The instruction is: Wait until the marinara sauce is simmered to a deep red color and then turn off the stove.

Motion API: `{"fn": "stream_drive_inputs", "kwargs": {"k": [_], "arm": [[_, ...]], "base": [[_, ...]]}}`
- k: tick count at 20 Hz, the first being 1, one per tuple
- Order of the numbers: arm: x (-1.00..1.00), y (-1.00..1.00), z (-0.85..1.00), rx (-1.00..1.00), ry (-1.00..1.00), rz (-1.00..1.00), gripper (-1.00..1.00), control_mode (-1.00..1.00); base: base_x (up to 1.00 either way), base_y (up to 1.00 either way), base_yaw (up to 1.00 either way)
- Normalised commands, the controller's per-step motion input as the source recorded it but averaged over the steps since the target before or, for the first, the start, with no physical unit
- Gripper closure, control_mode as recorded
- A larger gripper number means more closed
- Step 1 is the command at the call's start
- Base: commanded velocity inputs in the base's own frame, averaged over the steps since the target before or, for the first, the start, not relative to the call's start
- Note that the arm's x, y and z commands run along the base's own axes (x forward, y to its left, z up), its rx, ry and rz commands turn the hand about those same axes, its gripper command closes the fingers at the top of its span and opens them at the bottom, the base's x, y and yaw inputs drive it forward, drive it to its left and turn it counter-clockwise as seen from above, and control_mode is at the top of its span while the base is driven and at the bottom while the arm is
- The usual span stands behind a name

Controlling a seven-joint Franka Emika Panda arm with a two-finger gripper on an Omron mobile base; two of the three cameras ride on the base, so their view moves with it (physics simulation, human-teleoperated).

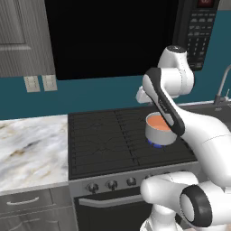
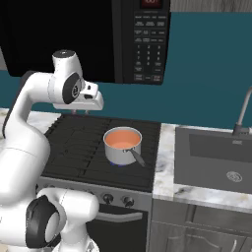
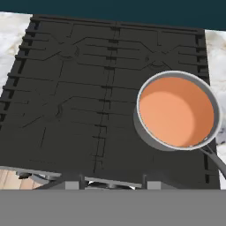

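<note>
— Right base view first: how is the arm posed?
— It rises from the near left, bends at a raised elbow and reaches out level over the front middle part of the stove; the gripper hangs from the hand, pointing down at the grates, well above them and touching nothing.
— Are its jaws apart or together?
— I cannot tell; the tips are tiny from the base, and in the hand view a broad flat grey band fills the bottom edge.
— Where is the sauce?
— The sauce fills a steel saucepan on the near right burner; it is a flat disc of pale orange-salmon; the thin handle points toward the near right; a little blue flame shows under the pan in both base views.
— And the hand relative to the pan?
— Nearer the front and to the left of it, apart.
— Anything else?
— Round knobs line the steel front; a microwave hangs above; a sink lies to the right.
</note>
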Motion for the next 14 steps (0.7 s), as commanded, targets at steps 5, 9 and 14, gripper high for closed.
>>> {"fn": "stream_drive_inputs", "kwargs": {"k": [5, 9, 14], "arm": [[-0.60, -0.06, -0.13, -0.01, 0.09, -0.01, -1.00, -1.00], [0.00, 0.00, 0.00, 0.00, 0.00, 0.00, -1.00, -1.00], [0.00, 0.00, 0.00, 0.00, 0.00, 0.00, -1.00, -1.00]], "base": [[0.00, 0.00, 0.00], [0.00, 0.00, 0.00], [0.00, 0.00, 0.00]]}}
